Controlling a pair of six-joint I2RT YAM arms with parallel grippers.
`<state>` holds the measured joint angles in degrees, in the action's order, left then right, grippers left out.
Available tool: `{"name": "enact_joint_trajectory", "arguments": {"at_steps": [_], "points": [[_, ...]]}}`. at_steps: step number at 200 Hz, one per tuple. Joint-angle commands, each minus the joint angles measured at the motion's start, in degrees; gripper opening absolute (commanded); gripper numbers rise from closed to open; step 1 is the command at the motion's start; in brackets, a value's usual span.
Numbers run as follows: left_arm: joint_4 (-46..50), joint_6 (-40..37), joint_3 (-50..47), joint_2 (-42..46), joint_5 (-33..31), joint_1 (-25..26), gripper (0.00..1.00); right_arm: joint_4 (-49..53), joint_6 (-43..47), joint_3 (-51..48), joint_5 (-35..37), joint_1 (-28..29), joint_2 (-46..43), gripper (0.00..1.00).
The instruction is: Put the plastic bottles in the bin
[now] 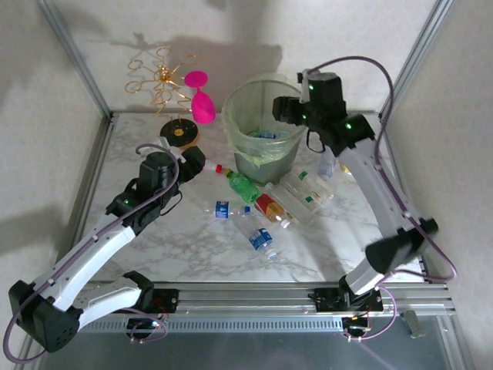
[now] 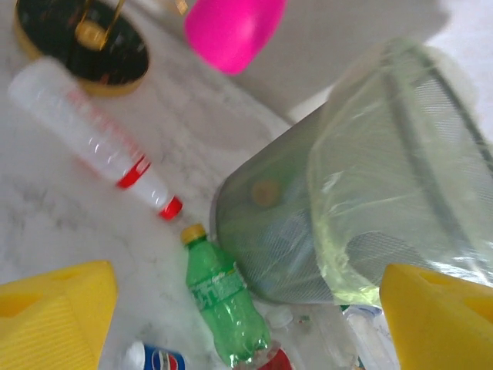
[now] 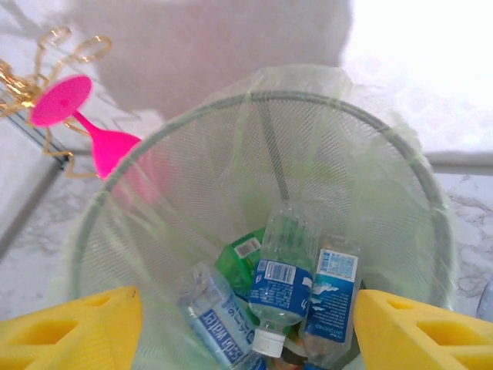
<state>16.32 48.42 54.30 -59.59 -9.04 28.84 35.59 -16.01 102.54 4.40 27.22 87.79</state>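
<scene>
Over the bin (image 1: 248, 150), with right end effector (image 3: 246, 297) spread, empty: release step; next, lower spread left end effector (image 2: 246, 270) onto green bottle (image 2: 227, 304)

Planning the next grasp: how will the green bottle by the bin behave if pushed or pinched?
The green bottle lies on its side on the smooth table, so a sideways push will probably roll it. It looks like thin plastic: likely light, and may dent under a firm pinch. The bin stands beside it, so it may stop against that wall.

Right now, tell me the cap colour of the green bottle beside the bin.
Yellow: the cap on the green bottle, best in the left wrist view.
</scene>
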Motion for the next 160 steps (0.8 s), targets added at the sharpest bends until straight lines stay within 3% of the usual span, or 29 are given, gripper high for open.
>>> {"name": "enact_joint_trajectory", "arguments": {"at_steps": [1, 32, 56, 160], "points": [[8.93, 16.63, 0.58, -1.62, 0.77, 0.3, 0.92, -7.01, -3.88, -8.8, 0.4, 0.61, -7.23, 0.72], [9.59, 31.28, -4.29, -3.54, 6.89, 0.47, 0.97, -10.57, -5.62, -19.51, 1.63, 0.9, -17.08, 0.72], [8.91, 39.0, -7.25, -5.64, 7.57, 0.73, 0.98, -11.26, -5.92, -24.34, 1.85, 0.99, -22.52, 0.72], [1.08, 45.4, -8.79, -18.95, 10.51, 3.41, 0.97, -9.15, -4.75, -29.63, 3.1, 1.01, -31.5, 0.72]]}}
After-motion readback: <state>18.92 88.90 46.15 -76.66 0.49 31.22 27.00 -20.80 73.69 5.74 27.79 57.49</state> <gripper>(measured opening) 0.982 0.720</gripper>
